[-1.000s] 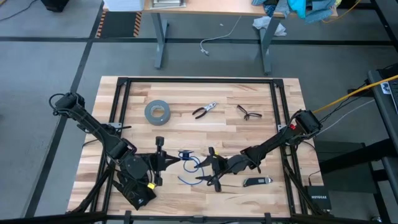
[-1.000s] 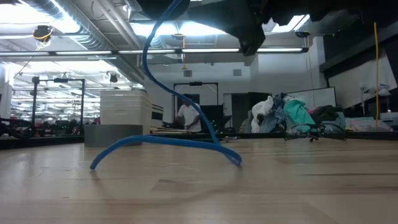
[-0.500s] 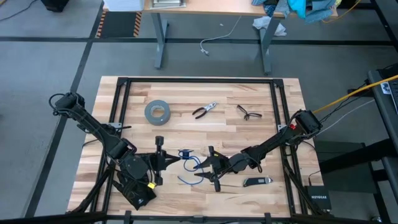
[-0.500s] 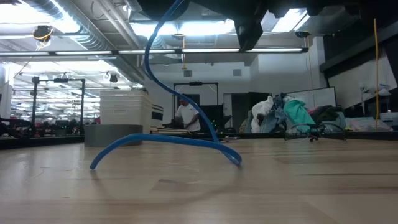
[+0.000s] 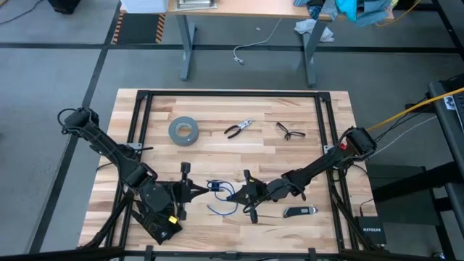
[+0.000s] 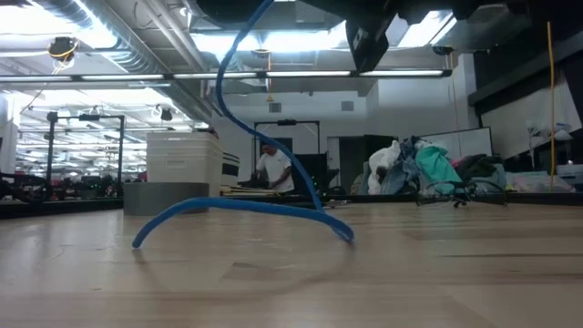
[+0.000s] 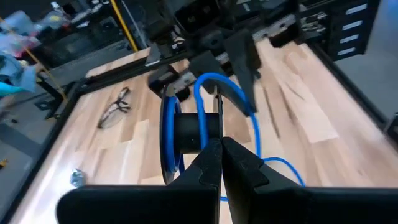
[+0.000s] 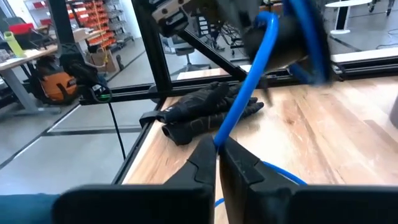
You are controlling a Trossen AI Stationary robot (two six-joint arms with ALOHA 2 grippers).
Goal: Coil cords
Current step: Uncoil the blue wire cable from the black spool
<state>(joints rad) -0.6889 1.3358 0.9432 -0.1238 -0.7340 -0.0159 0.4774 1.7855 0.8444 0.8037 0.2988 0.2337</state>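
Looking straight down, the cords (image 5: 220,190) hang between the two grippers near the middle of the bench's (image 5: 304,156) front half: the left gripper (image 5: 204,188) is clenched on the small dark bundle, and the right gripper (image 5: 237,196) is pinched on the blue strand just beside it. A blue loop trails onto the wood toward the front edge. Well apart, toward the back edge, lie the grey tape roll (image 5: 183,130), pliers (image 5: 238,129) and glasses (image 5: 290,131).

At bench height, the blue strand (image 6: 239,204) drops from above and arches across the boards.

From the left wrist, the closed fingers (image 7: 214,163) grip the black bundle (image 7: 194,132) wound with blue.

From the right wrist, the fingertips (image 8: 213,155) squeeze the blue strand (image 8: 247,93), which runs up to the bundle.
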